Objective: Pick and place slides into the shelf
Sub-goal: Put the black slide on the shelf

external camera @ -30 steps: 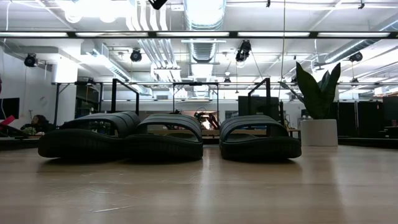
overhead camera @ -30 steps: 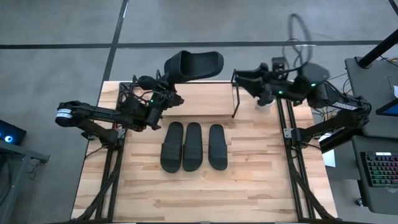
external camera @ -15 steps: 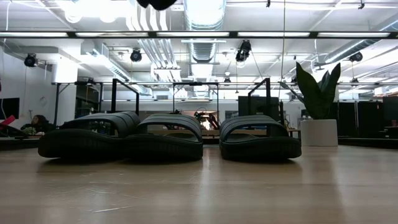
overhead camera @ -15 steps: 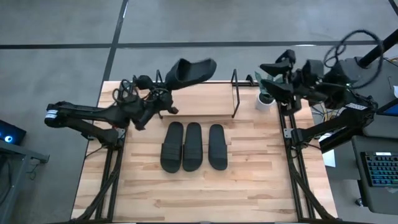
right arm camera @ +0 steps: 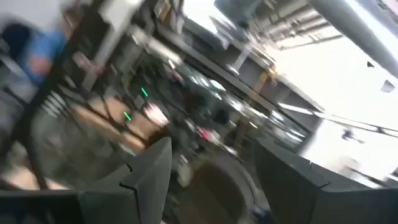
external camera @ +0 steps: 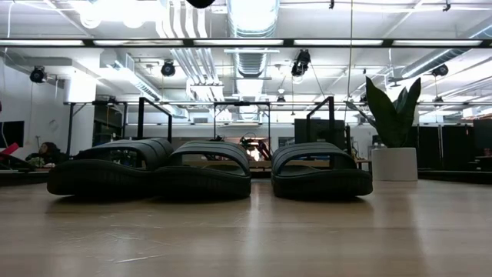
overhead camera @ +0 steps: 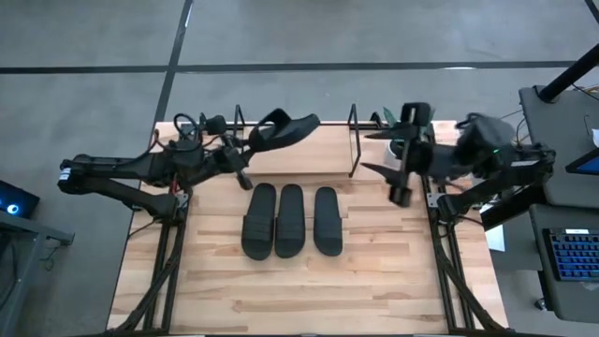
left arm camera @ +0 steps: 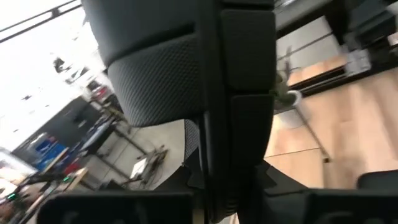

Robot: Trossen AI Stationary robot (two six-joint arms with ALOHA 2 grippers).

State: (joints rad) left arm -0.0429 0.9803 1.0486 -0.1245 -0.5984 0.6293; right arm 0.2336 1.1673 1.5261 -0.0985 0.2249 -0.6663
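Observation:
Three black slides (overhead camera: 289,220) lie side by side on their soles in the middle of the table, also seen in the low view (external camera: 207,169). A fourth slide (overhead camera: 283,129) hangs in the air over the shelf (overhead camera: 323,148), whose wire end frames (overhead camera: 354,140) stand at the table's far edge. My left gripper (overhead camera: 247,153) is shut on that slide. My right gripper (overhead camera: 386,154) is open beside the shelf's right end frame, its fingers pointing toward the table's left. My left gripper holds the fourth slide by the end nearest the arm (overhead camera: 260,140), reaching in level from the table's left. In the wrist view one finger (left arm camera: 244,93) lies flat against the dotted sole (left arm camera: 158,78). The slide is lifted clear and tilted above the shelf.
A small white pot with a plant (overhead camera: 401,148) stands at the table's far right, close to my right gripper. Bare wood (overhead camera: 299,290) lies toward the near edge. A keyboard (overhead camera: 573,253) sits on a side stand to the right.
My left gripper has come down and moved toward the table's near edge, bringing the held slide lower and tipping it over the shelf. My right arm has swung toward the near edge, turning as it went.

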